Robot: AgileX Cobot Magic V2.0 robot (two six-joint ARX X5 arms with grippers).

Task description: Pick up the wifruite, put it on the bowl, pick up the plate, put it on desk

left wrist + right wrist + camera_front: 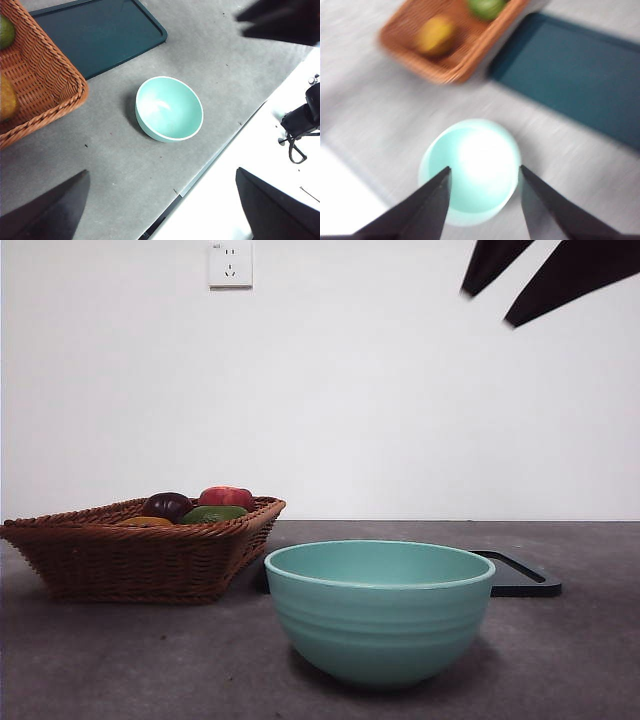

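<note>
The right gripper (485, 175) hangs above the bowl (470, 170), its two black tapering jaws spread apart with nothing between them and touching nothing; in the front view it shows as two dark pointed tips (490, 305) at about 1 o'clock, high over the desk (150, 670). The left gripper (162, 200) is also wide open and empty, held high, its jaws framing the desk's front edge. The bowl (380, 615) is round and deep, smooth teal-green glaze with faint horizontal ridges around its outside and a thin pale rim; it stands upright and empty on the desk (220, 65) near the front edge. The desk is flat, matte dark grey, lightly mottled. At about 9 o'clock from the bowl in the front view sits a brown wicker basket (130, 550), woven, rectangular with sloping sides and a braided rim, close to the bowl but apart from it. It holds rounded fruit: a dark purple one (166, 505), a red one (226, 497), a green one (212, 513) and a yellow-orange one (146, 522). Behind the bowl, toward 3 o'clock, lies a flat dark teal tray (520, 575) with a low raised rim and rounded corners, just beside the basket. A white wall socket (230, 264) sits at 11 o'clock on the plain wall.
</note>
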